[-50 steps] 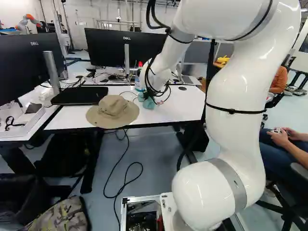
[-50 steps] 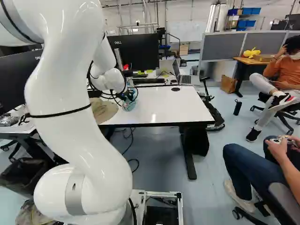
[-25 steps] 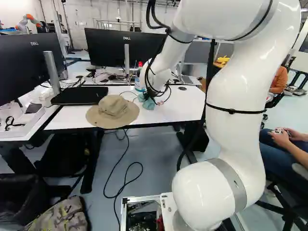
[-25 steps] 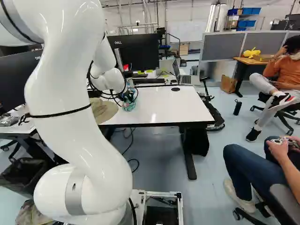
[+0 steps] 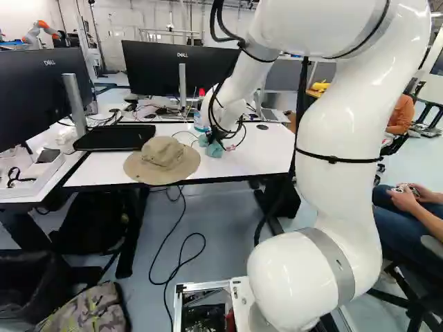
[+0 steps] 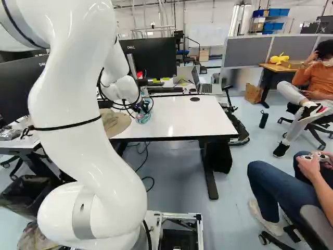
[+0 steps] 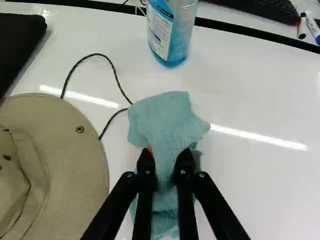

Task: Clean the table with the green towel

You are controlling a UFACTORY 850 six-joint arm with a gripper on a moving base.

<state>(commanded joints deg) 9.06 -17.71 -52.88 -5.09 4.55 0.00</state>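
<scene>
In the right base view my gripper (image 6: 141, 107) is low over the white table (image 6: 192, 117), near its left part, largely hidden by wrist and cables. The wrist view shows the gripper (image 7: 165, 162) with both fingers pressing the bunched green towel (image 7: 167, 120) from two sides. Folds of the cloth spread ahead of the fingertips and under them, on the tabletop. In the left base view the towel (image 5: 213, 148) shows as a teal bundle below the wrist.
A tan brimmed hat (image 5: 163, 160) lies beside the towel, with a thin black cable between them. Ahead of the gripper stands a bottle of blue liquid (image 7: 172, 32). A black case (image 5: 114, 137), monitors (image 5: 178, 68) and a laptop (image 6: 204, 83) are farther off. Another robot (image 5: 40, 29) stands far back.
The gripper and the towel in it have shifted only slightly over the tabletop. The base and the hat have stayed where they were.
</scene>
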